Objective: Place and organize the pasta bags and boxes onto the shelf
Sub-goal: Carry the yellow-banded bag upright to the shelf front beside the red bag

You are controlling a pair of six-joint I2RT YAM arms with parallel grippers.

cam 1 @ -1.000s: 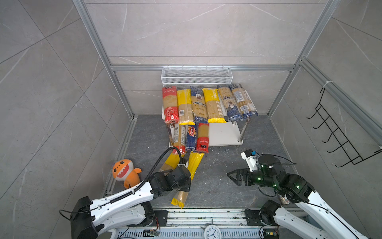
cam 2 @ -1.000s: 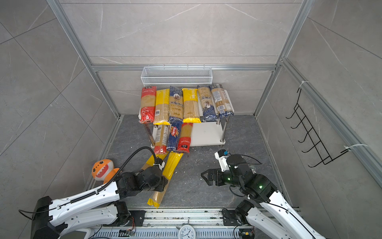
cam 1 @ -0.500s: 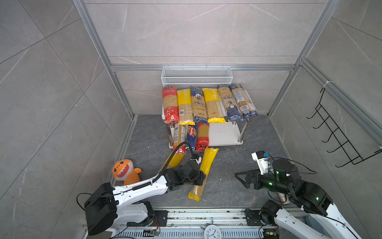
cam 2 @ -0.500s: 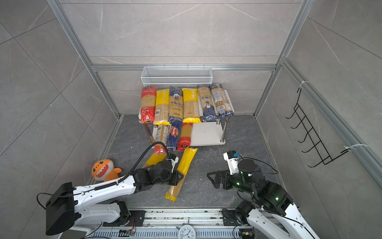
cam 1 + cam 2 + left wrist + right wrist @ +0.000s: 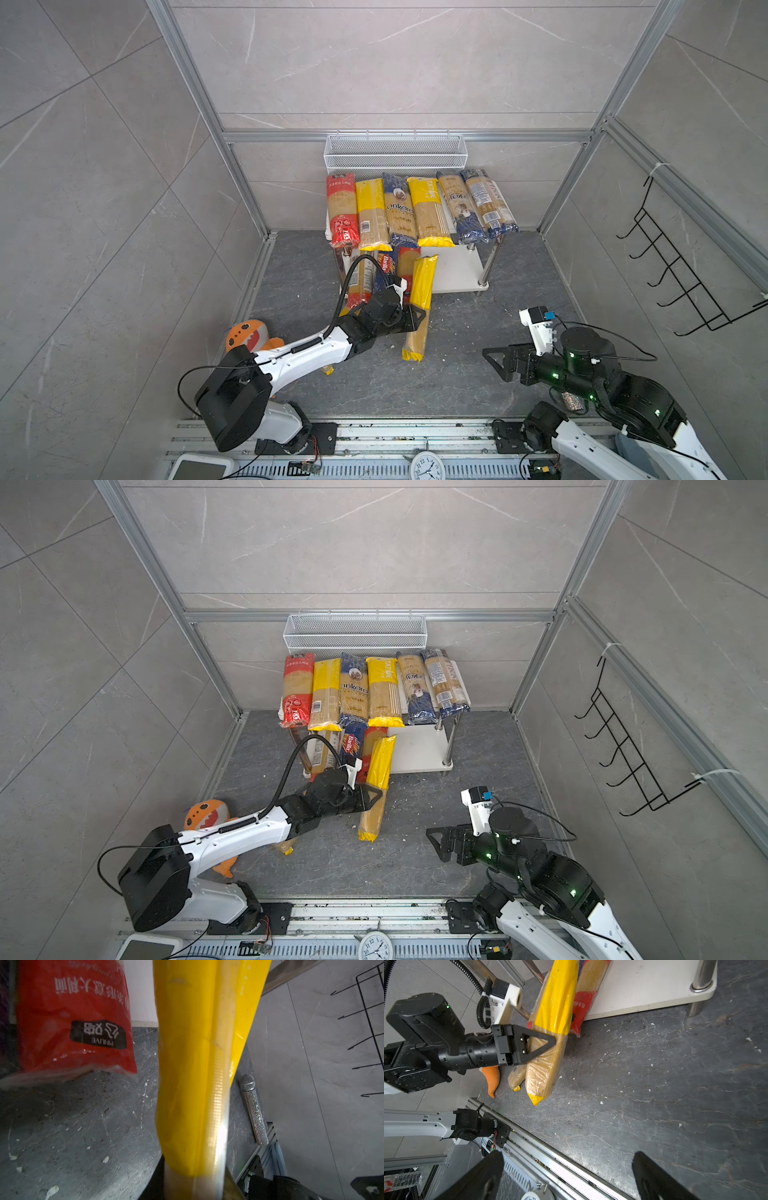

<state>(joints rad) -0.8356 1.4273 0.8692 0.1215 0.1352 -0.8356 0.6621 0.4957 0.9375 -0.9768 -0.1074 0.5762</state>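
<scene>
Gripping the yellow pasta bag (image 5: 423, 278) around its middle with the left gripper (image 5: 417, 318), jaws squeezing tight. Pointing the bag's long side front to back, yellow end toward the shelf (image 5: 457, 274), see-through noodle end toward the front. Tilting a bit, yellow end lying over the lower board beside a red bag (image 5: 583, 1005). Stretching the left arm low and far forward, gripper turned sideways. Hanging the right gripper (image 5: 494, 365) over the floor, well apart, jaws wide and holding nothing.

You see pale grey tiled walls (image 5: 395, 62), aluminium posts (image 5: 202, 104), a dark speckled stone floor (image 5: 374, 386), a white mesh basket (image 5: 395, 151), and a black hook rack (image 5: 681, 266).
</scene>
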